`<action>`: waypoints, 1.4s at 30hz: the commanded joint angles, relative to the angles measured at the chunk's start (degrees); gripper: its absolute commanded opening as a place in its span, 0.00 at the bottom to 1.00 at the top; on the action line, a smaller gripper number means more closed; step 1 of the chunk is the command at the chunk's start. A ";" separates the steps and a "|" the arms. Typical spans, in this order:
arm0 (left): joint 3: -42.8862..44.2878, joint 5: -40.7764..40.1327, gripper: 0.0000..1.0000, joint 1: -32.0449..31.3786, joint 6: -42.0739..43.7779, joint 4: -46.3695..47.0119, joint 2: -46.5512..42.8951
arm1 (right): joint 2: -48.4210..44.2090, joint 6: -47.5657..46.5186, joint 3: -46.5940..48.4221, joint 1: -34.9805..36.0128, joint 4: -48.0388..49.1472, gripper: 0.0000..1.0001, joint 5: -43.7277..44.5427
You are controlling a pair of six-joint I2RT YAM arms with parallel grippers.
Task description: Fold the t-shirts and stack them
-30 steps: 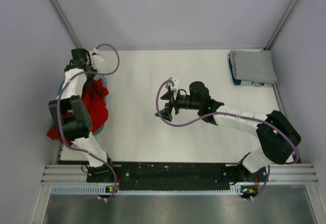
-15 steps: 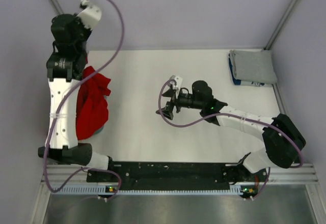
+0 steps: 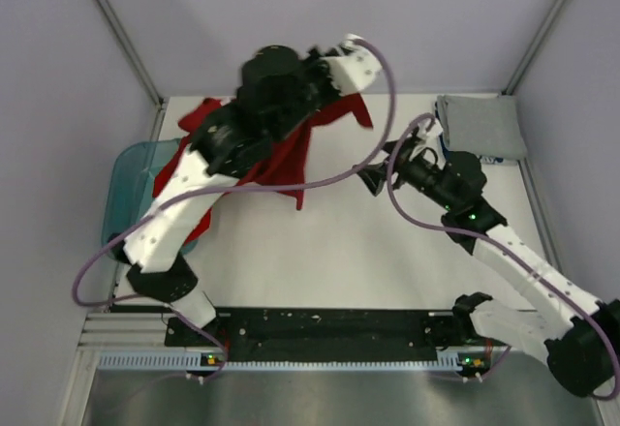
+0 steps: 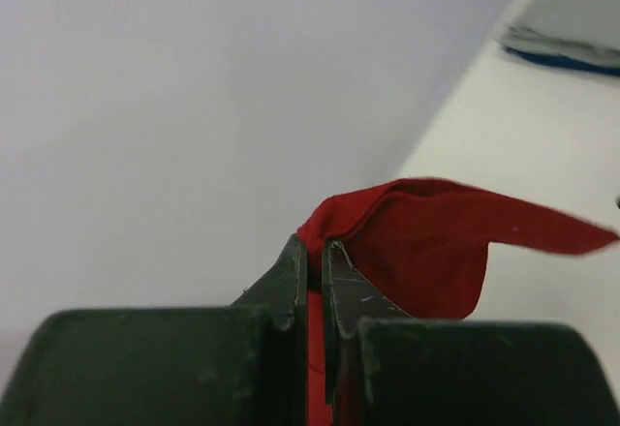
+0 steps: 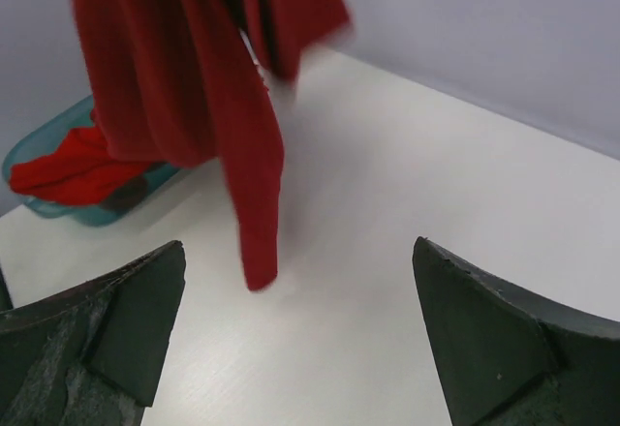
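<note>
My left gripper [image 4: 315,244] is shut on a fold of a bright red t-shirt [image 3: 291,150]. It holds the shirt high over the back middle of the table, and the cloth hangs down in a long drape. The right wrist view shows the shirt's [image 5: 194,87] lowest tip just above the white tabletop. My right gripper [image 3: 373,179] is open and empty, to the right of the hanging shirt and facing it; its jaws stand wide apart [image 5: 300,252]. A folded grey t-shirt [image 3: 480,126] lies at the back right corner.
A translucent teal tub [image 3: 126,169] sits at the left edge with more red cloth [image 5: 68,169] in it. A blue-edged folded item lies under the grey shirt. Grey walls close in the back and both sides.
My left arm has swung from over the tub at the left to the back middle, lifting the red shirt out and carrying it right. My right gripper has moved right and back.
</note>
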 commanded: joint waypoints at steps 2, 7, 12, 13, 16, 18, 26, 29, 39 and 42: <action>-5.70 18.06 0.00 -0.92 -10.46 -6.27 8.88 | -14.63 -1.80 -2.63 -1.52 -14.39 0.99 11.93; -11.24 28.49 0.99 -0.92 -10.82 -11.82 10.91 | -17.81 -5.40 -1.84 -1.61 -20.74 0.99 14.31; -18.71 20.39 0.99 4.69 -13.89 -13.39 5.74 | -10.36 -6.47 -0.79 -1.61 -20.22 0.99 8.62; -20.02 20.38 0.99 6.88 -15.11 -14.36 4.42 | -7.82 -6.55 -0.35 -1.52 -19.35 0.98 6.69; -24.33 18.80 0.99 15.66 -17.84 -18.57 -0.15 | 2.09 -7.95 3.42 1.01 -18.90 0.98 7.53; -28.63 17.84 0.99 21.91 -18.11 -21.21 -4.09 | 10.00 -9.27 8.50 4.69 -22.48 0.98 10.95; -58.59 5.29 0.99 32.12 -15.13 -23.08 -25.19 | 40.51 -11.30 29.87 9.72 -33.22 0.96 18.96; -68.52 2.19 0.99 38.78 -12.67 -16.76 -28.28 | 49.57 -12.00 37.25 11.30 -37.87 0.96 20.02; -75.15 10.35 0.99 49.88 -13.72 2.05 -18.81 | 56.28 -6.56 35.43 10.35 -39.21 0.48 19.87; -73.22 15.19 0.99 52.41 -13.98 2.07 -15.29 | 54.35 -4.63 31.58 7.89 -38.07 0.02 18.89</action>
